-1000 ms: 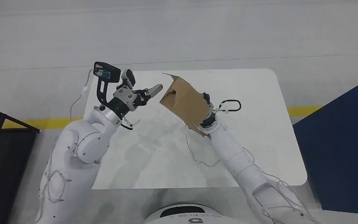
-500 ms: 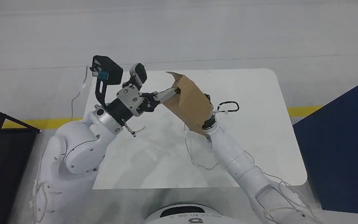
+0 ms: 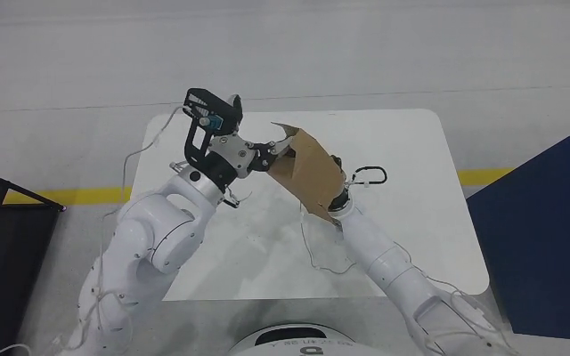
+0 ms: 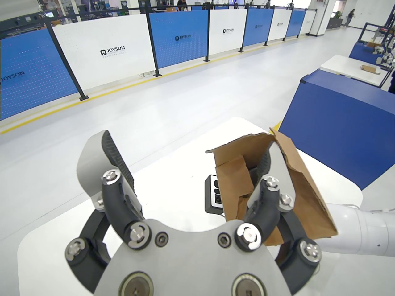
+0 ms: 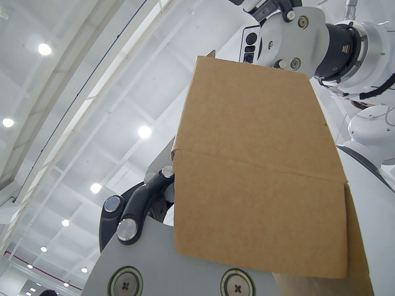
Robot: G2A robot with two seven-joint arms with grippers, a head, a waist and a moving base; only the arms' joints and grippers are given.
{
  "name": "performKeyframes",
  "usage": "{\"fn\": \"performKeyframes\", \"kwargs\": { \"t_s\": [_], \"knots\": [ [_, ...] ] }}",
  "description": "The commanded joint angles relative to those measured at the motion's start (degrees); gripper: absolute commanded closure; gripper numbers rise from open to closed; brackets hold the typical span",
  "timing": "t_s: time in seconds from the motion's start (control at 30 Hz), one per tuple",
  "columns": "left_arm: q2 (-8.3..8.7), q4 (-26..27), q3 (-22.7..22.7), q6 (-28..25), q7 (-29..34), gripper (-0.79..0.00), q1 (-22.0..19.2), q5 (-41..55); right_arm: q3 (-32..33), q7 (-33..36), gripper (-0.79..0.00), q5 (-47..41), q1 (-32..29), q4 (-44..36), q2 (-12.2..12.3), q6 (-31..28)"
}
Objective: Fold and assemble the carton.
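The carton [image 3: 307, 169] is up off the white table [image 3: 410, 231], hanging a little toward 12 o'clock from the table's middle. It is a brown, half-formed shell tilted on a slant, with its open mouth turned to about 10 o'clock. The right arm comes up under it from 5 o'clock, and the right gripper [image 5: 165, 183] sits at the carton's lower end with a flat panel lying straight across it. One black finger shows just beside the panel's edge and the other is hidden behind the board, so the pinch itself can't be seen. Since the carton is carried clear of the table there, it looks clamped. The left gripper [image 4: 188, 152] meets the mouth from 9 o'clock and is spread wide. One finger [image 4: 270, 161] is poked inside the carton, lying against the inner face of the outer wall. A loose flap [image 4: 234, 183] stands folded inward just beside it. The other finger [image 4: 108, 152] stands well apart from the board, out in the open over the table and touching nothing. From above, the left gripper [image 3: 274, 153] reaches only to the carton's ragged upper edge. A black cable [image 3: 370, 169] loops beside the right wrist, at 3 o'clock from the carton.
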State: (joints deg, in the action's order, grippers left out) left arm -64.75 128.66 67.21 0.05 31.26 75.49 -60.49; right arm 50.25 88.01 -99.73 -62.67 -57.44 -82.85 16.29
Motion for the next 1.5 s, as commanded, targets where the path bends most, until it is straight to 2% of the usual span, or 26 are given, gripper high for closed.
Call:
{"fn": "performKeyframes", "kwargs": {
  "t_s": [0.0,0.17,0.37,0.6,0.73,0.87,1.0,1.17,1.3,1.47],
  "knots": [
    [-0.12,-0.16,-0.23,0.51,-0.1,-0.785,0.14,0.15,-0.33,-0.01,0.0,-0.16,0.04,-0.31,0.3,0.0],
    [-0.29,0.14,1.52,2.17,0.03,-0.785,0.08,1.7,-1.7,-0.01,0.0,0.16,0.36,-0.95,1.05,0.0],
    [-0.29,-0.51,3.62,1.42,2.68,-0.785,-1.84,1.31,-3.99,-0.23,0.0,1.63,1.15,-1.01,1.88,0.22],
    [-0.46,-3.87,2.33,-0.69,7.68,-0.785,-5.34,-0.03,-6.42,-0.02,0.0,2.49,1.69,-1.12,2.53,0.01],
    [-0.71,-5.43,1.29,-0.48,7.97,-0.785,-5.92,0.09,-6.86,-0.01,0.0,2.09,1.7,-1.3,2.83,0.0],
    [-0.77,-4.67,2.58,-0.33,7.07,-0.785,-5.02,2.49,-6.41,-0.01,0.0,0.94,1.28,-1.59,3.1,0.0],
    [-0.5,-1.24,6.15,-1.84,6.19,-0.785,-2.73,5.68,-5.76,-0.01,0.0,0.22,0.81,-1.92,3.34,0.0],
    [0.01,3.63,10.07,-7.78,5.53,-0.785,0.68,9.85,-5.33,-0.01,0.0,0.27,0.39,-2.42,3.56,-0.01],
    [0.45,5.08,9.39,-12.33,7.03,-0.785,2.42,4.71,-5.41,-0.01,0.0,0.64,0.23,-2.61,3.6,-0.01],
    [0.37,4.18,5.06,-10.23,5.76,-0.785,2.88,-8.52,-5.33,-0.01,0.0,0.82,-0.08,-2.91,3.65,-0.01]
  ]
}}
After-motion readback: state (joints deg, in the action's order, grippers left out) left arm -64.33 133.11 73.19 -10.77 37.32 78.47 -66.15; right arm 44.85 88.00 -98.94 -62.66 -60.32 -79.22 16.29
